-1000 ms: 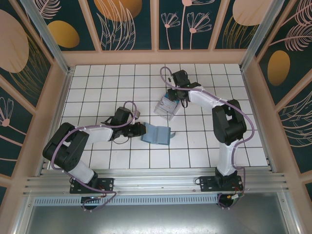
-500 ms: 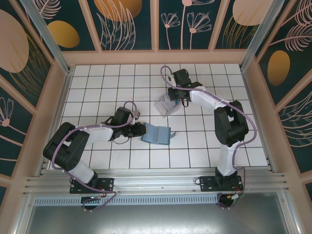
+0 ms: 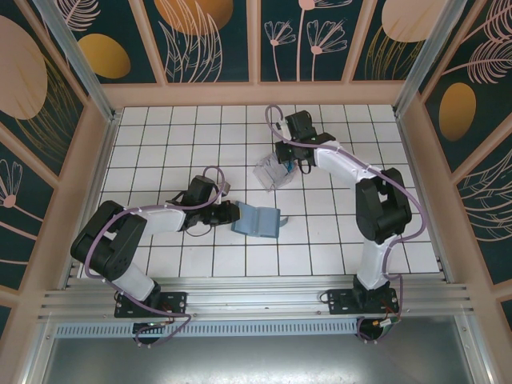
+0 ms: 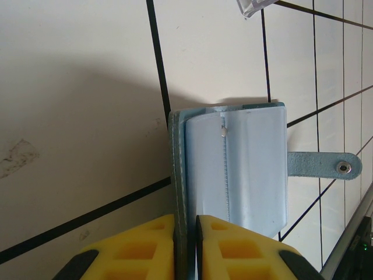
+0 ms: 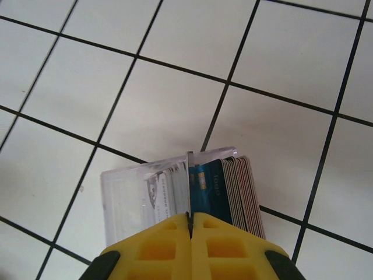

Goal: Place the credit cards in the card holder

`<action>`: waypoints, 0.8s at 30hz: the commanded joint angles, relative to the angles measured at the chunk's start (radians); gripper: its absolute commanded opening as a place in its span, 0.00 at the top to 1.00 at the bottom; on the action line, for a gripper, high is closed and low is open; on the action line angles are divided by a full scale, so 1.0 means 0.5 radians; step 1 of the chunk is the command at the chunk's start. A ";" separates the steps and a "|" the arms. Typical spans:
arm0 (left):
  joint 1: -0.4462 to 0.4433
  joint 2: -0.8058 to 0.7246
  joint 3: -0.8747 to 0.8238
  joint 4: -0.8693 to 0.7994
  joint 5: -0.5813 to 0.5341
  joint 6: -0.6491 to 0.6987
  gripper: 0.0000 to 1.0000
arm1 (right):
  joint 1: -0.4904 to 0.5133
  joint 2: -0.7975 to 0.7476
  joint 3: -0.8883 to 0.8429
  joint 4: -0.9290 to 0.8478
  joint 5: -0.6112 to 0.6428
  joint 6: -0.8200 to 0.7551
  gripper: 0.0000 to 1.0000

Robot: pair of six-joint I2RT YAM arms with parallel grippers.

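The teal card holder (image 3: 254,220) lies open on the white tiles at mid-table. My left gripper (image 3: 234,214) is shut on its left cover. In the left wrist view that cover stands edge-on between the yellow fingers of my left gripper (image 4: 186,224), and the card holder's pale inner pocket (image 4: 250,169) spreads to the right. My right gripper (image 3: 282,164) is over the clear box (image 3: 270,172). In the right wrist view my right gripper (image 5: 190,217) is shut on one credit card (image 5: 189,181) seen edge-on amid the stack. A blue card (image 5: 210,186) sits just right of it.
The clear box (image 5: 128,198) holds several more cards, white ones on the left and pinkish ones on the right. The card holder's snap tab (image 4: 323,165) sticks out to the right. A corner of the clear box (image 4: 253,6) shows at the top of the left wrist view. Wooden walls ring the tiled floor.
My right gripper and the clear box have shifted slightly toward the back wall, and the right elbow has swung outward. The left arm and the card holder have not moved.
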 commanded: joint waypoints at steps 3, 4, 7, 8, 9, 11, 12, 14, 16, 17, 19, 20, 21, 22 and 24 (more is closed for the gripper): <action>-0.018 0.011 -0.038 0.129 0.003 -0.078 0.82 | -0.018 -0.235 -0.050 0.046 -0.176 0.045 0.94; -0.018 0.005 -0.057 0.166 0.008 -0.100 0.82 | -0.018 -0.259 -0.058 0.049 -0.195 0.059 0.94; -0.018 -0.014 -0.090 0.200 0.005 -0.125 0.83 | -0.016 -0.354 -0.117 0.069 -0.236 0.115 0.95; -0.019 -0.024 -0.104 0.208 -0.001 -0.132 0.83 | -0.015 -0.404 -0.159 0.096 -0.240 0.141 0.95; -0.017 -0.032 -0.118 0.221 -0.003 -0.138 0.83 | -0.015 -0.452 -0.202 0.118 -0.245 0.172 0.96; -0.017 -0.045 -0.166 0.269 -0.005 -0.169 0.83 | -0.017 -0.572 -0.319 0.178 -0.309 0.288 0.96; -0.018 -0.053 -0.191 0.303 -0.002 -0.190 0.84 | -0.016 -0.633 -0.395 0.224 -0.381 0.360 0.96; -0.021 -0.059 -0.261 0.394 0.006 -0.243 0.83 | -0.005 -0.794 -0.642 0.400 -0.561 0.579 0.96; -0.021 -0.069 -0.325 0.466 -0.001 -0.282 0.83 | 0.009 -0.963 -0.974 0.678 -0.693 0.883 0.98; -0.021 -0.069 -0.352 0.494 -0.006 -0.295 0.82 | 0.022 -1.042 -1.162 0.854 -0.758 1.063 0.98; -0.021 -0.072 -0.396 0.537 -0.016 -0.316 0.80 | 0.073 -1.156 -1.486 1.136 -0.784 1.383 1.00; -0.022 -0.073 -0.416 0.563 -0.021 -0.328 0.79 | 0.116 -1.195 -1.632 1.279 -0.793 1.518 1.00; -0.024 -0.078 -0.430 0.581 -0.024 -0.336 0.79 | 0.152 -1.217 -1.750 1.378 -0.781 1.611 1.00; -0.027 -0.083 -0.442 0.593 -0.034 -0.345 0.79 | 0.233 -1.241 -1.858 1.473 -0.728 1.716 1.00; -0.033 -0.099 -0.463 0.605 -0.057 -0.360 0.79 | 0.377 -1.231 -1.972 1.604 -0.637 1.808 1.00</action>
